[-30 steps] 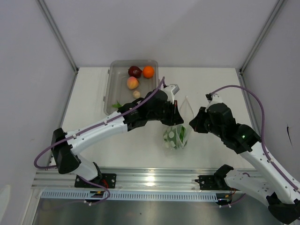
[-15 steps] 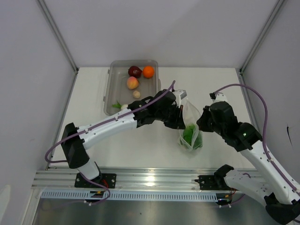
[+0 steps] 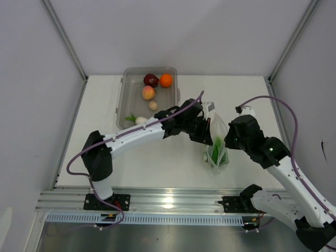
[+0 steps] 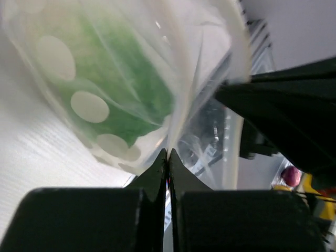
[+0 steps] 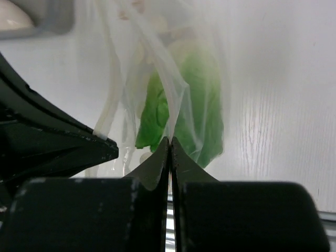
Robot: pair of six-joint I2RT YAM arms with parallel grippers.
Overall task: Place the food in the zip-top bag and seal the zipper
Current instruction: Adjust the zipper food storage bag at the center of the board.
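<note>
The clear zip-top bag [image 3: 216,137] hangs between my two grippers right of the table's middle, with the green lettuce [image 3: 217,151] inside it. My left gripper [image 3: 209,129] is shut on the bag's upper film from the left, and the left wrist view shows its tips [image 4: 168,152] pinching the plastic. My right gripper [image 3: 227,137] is shut on the film from the right [image 5: 170,140]. A pale thick strip, the zipper [image 5: 105,118], runs along the mouth. The rest of the food lies in the tray: orange [image 3: 166,80], dark red bulb [image 3: 151,80], peach-coloured fruit [image 3: 148,92], beige lump [image 3: 153,105], white radish [image 3: 140,120].
The grey translucent tray [image 3: 122,97] stands at the back left of the white table, just behind my left forearm. Grey walls close in the table on three sides. The metal rail with both arm bases [image 3: 168,202] runs along the near edge.
Both grippers have carried the bag to the right. The left arm has stretched further across the table. Both stay shut on the bag.
</note>
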